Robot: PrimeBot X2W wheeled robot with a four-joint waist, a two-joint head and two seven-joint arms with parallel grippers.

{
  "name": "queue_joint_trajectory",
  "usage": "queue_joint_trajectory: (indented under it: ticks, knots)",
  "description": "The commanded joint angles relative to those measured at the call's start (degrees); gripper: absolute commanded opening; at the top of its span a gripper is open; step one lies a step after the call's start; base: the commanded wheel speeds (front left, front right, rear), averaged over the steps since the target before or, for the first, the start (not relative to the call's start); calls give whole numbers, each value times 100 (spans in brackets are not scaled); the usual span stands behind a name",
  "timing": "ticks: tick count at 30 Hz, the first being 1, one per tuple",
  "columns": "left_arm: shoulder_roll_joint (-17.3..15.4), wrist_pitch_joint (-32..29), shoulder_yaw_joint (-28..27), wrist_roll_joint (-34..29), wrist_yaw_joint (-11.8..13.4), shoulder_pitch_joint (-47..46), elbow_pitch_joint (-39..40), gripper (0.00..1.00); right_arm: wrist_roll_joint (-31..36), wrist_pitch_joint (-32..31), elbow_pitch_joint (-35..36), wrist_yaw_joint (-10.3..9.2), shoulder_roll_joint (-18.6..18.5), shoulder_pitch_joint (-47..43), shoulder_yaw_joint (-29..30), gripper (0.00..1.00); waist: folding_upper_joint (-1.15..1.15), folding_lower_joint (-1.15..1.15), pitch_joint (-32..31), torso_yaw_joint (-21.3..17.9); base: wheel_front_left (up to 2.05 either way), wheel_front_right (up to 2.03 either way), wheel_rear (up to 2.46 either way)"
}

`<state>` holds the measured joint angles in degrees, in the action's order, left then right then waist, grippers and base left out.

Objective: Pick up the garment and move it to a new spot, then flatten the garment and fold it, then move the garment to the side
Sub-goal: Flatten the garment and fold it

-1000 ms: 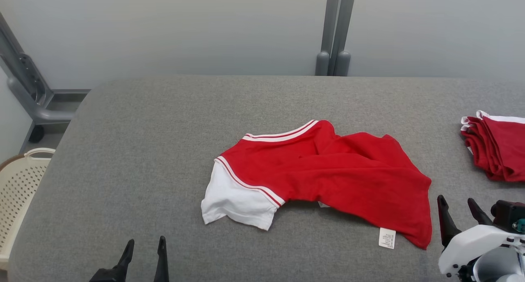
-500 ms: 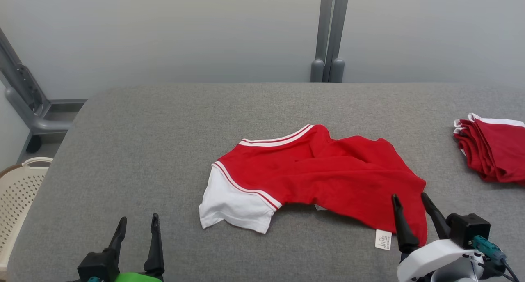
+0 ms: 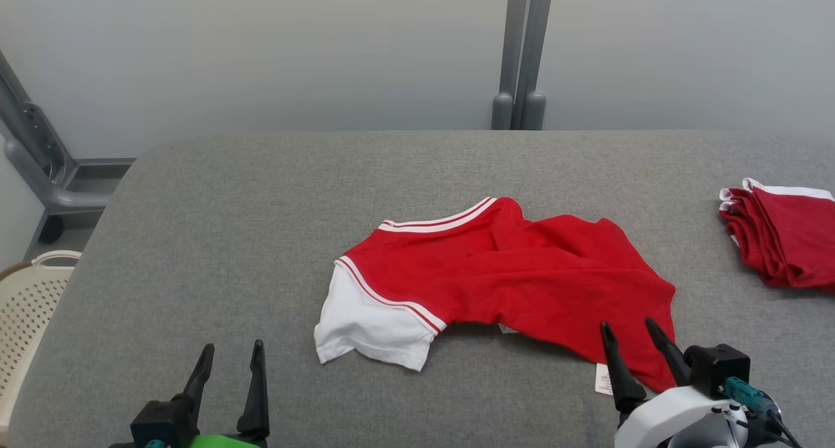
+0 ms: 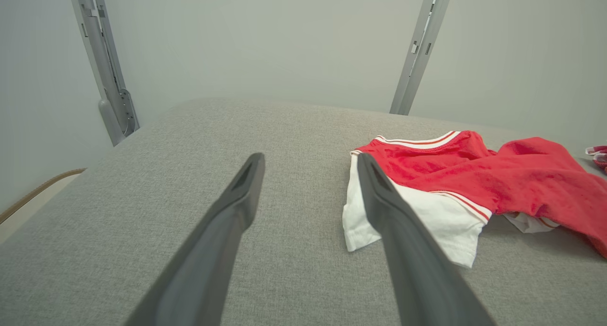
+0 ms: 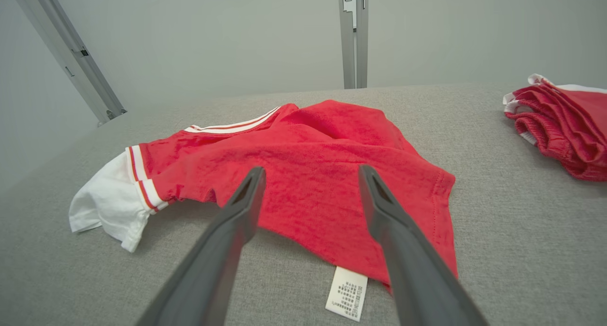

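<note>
1. A grey, cloth-covered table [image 3: 261, 207] spreads across the head view, with a pale wall [image 3: 293, 50] behind it.
2. A red garment [image 3: 509, 278] lies crumpled near the middle of the table. It is not flat, and folds run across it. Its left end is a white panel edged with red and white stripes.
3. A small white label [image 3: 601, 377] sticks out from the near right edge of the garment and rests on the table.
4. The left claw [image 3: 233, 345] hovers low at the near left, over bare table and well apart from the garment. Its two dark fingers stand apart, with nothing between them.
5. The right claw [image 3: 627, 324] is at the near right corner of the garment, just beside the label. Its fingers are spread wide and grip nothing. Whether the tips touch the cloth cannot be told.
6. A pile [image 3: 783, 239] of folded red clothes sits at the right edge of the table, well apart from the garment.
7. A cream basket [image 3: 29, 291] with small holes stands off the left side of the table.
8. Two grey posts [image 3: 518, 57] rise against the wall behind the far edge.
</note>
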<state>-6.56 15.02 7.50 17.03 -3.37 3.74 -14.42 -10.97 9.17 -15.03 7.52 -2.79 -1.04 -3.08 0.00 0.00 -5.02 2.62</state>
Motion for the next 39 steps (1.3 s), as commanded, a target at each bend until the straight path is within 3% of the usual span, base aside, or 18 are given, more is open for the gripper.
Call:
queue_joint_trajectory:
  ticks: [1, 16, 25, 30, 34, 39]
  knots:
    - [-11, 19, -18, -36, -27, -56, 4, 100, -29, 1, 6, -7, -12, -21, 23, 100, 0, 0, 10, -7, 0, 0, 0]
    - [66, 20, -25, -115, -129, -126, -154, 100, 12, -154, 73, -7, -12, -6, 63, 100, 0, 0, 101, -31, 0, 0, 0]
    - [138, -316, 355, -36, -252, -561, -845, 100, 380, -422, 52, -7, -13, 67, 337, 100, 0, 0, 394, -262, 0, 0, 0]
    - [219, -794, 454, 53, -103, -1102, -1502, 100, 634, -822, -44, -7, -12, 123, 585, 100, 0, 0, 820, -449, 0, 0, 0]
    - [272, -925, 430, 141, 90, -1434, -1825, 100, 667, -968, -142, -7, -10, 138, 656, 100, 0, 0, 1018, -555, 0, 0, 0]
    - [294, -1041, 415, 291, 159, -1695, -2146, 100, 592, -942, -337, -7, -12, 245, 665, 100, 0, 0, 1165, -641, 0, 0, 0]
